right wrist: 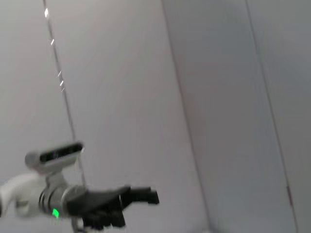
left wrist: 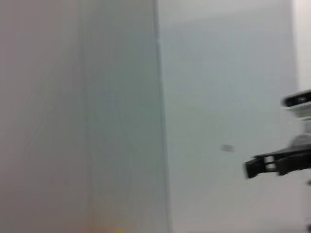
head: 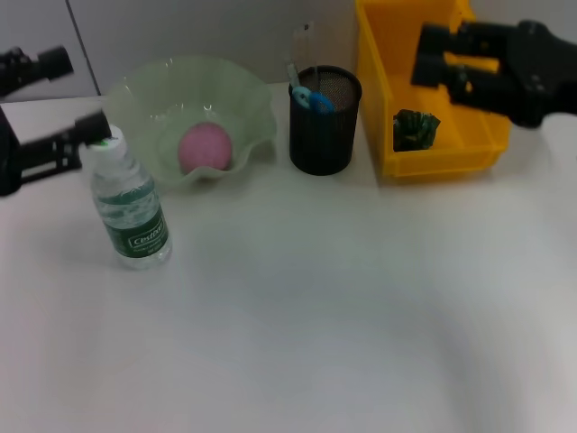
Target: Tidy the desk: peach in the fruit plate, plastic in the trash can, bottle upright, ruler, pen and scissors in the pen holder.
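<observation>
All done, by the look | peach (head: 206,147) sitting in plate (head: 144,95) | bottle (head: 129,207) standing up | scissors (head: 315,99) in holder (head: 323,135) | plastic (head: 415,129) lying in can (head: 383,81) | left gripper (head: 77,137) spread by bottle | right gripper (head: 442,54) over can, jaws: cannot tell

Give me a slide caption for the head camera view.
Desk tidied: peach in fruit plate, bottle upright, scissors in pen holder, both grippers raised.

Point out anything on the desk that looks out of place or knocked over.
Nothing stands out. The bottle stands upright, the peach sits in the fruit plate, blue scissors poke from the pen holder, and the trash can holds crumpled plastic.
</observation>
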